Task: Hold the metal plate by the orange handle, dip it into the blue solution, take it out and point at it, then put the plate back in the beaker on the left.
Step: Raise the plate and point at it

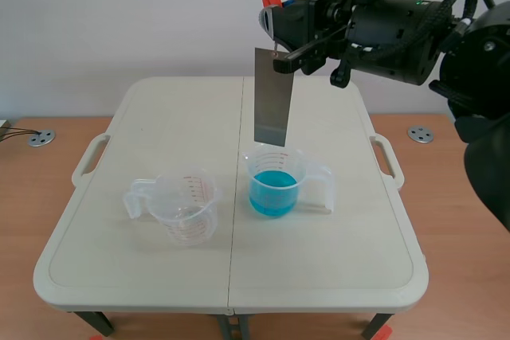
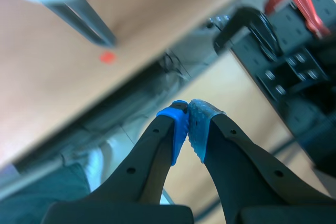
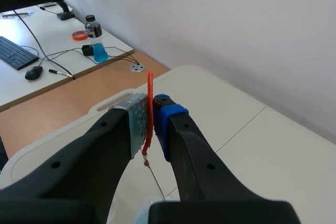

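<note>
Dangling metal plate [image 1: 271,97] beneath right gripper [image 3: 151,113]

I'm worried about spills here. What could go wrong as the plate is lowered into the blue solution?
1. The plate hangs loose on a thin wire below the handle and is slightly tilted. It may swing, catch the rim of the blue beaker and tip it or splash.
2. The right pincer holds the thin handle only between its pads, so the handle might slip or twist.
</note>
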Controlling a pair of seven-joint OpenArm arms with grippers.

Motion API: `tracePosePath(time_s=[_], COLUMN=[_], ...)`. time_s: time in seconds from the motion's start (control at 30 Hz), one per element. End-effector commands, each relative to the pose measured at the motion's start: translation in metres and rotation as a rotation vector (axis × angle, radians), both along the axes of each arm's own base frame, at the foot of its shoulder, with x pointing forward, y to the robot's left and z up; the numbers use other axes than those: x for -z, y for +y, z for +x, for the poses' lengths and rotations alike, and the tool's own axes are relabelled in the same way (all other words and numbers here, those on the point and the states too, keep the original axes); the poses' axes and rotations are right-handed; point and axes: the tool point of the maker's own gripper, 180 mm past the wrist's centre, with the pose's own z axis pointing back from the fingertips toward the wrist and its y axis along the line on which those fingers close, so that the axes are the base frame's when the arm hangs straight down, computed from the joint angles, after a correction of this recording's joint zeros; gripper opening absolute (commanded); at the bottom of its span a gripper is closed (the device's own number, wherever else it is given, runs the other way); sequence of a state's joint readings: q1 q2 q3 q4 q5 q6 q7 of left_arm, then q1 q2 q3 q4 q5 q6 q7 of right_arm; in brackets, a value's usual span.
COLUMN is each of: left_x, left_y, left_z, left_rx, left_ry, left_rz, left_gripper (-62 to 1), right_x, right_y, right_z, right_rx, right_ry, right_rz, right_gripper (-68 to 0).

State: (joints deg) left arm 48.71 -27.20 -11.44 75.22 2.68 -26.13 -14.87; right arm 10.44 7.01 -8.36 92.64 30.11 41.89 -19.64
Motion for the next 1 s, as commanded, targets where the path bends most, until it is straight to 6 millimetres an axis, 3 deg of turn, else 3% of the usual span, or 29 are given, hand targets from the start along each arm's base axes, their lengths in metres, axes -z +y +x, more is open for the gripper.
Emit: tracePosePath(time_s=[0.0, 0.5, 0.97], left_x=[-0.009, -0.054, -0.131], left_y=[0.004, 0.017, -0.016], left_z=[0.017, 0.133, 0.225], left_rx=[-0.01, 0.025, 0.175], left_ry=[-0.051, -0.31, -0.517], left_rz=[-0.011, 0.045, -0.057], left_gripper=[-58.2, -58.2, -58.2], right_x=[-0.019, -0.053, -0.056], right_y=[0.002, 0.005, 0.002], right_z=[-0.002, -0.016, -0.016], right_rx=[-0.023, -0.049, -0.047], right_ry=[-0.052, -0.12, -0.115], right_rz=[0.026, 0.049, 0.061], right_gripper=[-66.2, -66.2, -66.2])
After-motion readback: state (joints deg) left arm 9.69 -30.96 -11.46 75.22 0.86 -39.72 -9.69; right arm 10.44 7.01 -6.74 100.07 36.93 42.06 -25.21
